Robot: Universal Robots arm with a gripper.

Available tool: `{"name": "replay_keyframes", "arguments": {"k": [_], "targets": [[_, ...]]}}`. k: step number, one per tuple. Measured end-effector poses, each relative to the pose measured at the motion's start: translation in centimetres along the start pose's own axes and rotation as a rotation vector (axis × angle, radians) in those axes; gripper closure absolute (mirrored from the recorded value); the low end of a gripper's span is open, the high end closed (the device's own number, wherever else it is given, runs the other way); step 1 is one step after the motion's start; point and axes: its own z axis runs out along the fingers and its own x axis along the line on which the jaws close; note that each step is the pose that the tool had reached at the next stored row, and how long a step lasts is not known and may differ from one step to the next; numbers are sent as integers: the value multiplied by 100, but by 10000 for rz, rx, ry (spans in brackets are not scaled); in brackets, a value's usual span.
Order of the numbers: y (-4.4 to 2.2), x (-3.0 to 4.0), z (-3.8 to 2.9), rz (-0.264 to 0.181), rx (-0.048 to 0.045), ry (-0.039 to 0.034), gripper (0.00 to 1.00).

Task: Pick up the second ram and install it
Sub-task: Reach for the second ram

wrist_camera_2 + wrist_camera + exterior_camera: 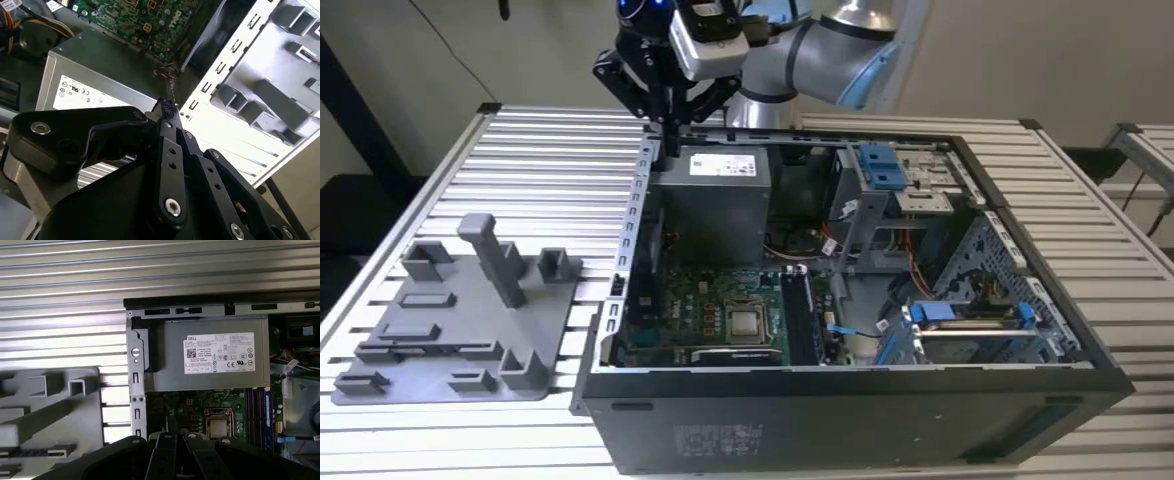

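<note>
My gripper (671, 148) hangs above the back corner of the open computer case (854, 400), over the grey power supply (720, 165), on the exterior view's left. Its black fingertips (167, 106) are pressed together with nothing between them. In the first wrist view the gripper (171, 426) points toward the green motherboard (190, 405). A thin dark strip (35, 452) stands on edge in a slot of the grey tray (454, 330); it may be the second ram, but I cannot tell. Dark blue memory sticks (259, 412) stand in the slots beside the processor socket (219, 425).
The case lies on a ribbed metal table (547, 170), with the tray and its upright blocks (494, 255) beside the case on the exterior view's left. Bright-blue drive-cage clips (887, 165), cables and a metal bracket crowd the case's far side. The case wall (136, 390) separates tray and motherboard.
</note>
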Motion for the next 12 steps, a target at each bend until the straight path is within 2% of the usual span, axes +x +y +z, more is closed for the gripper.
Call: {"name": "replay_keyframes", "arguments": {"k": [6, 12], "targets": [[-5, 63, 5, 0, -1, 3, 89], [-16, 217, 11, -1, 0, 3, 89]]}}
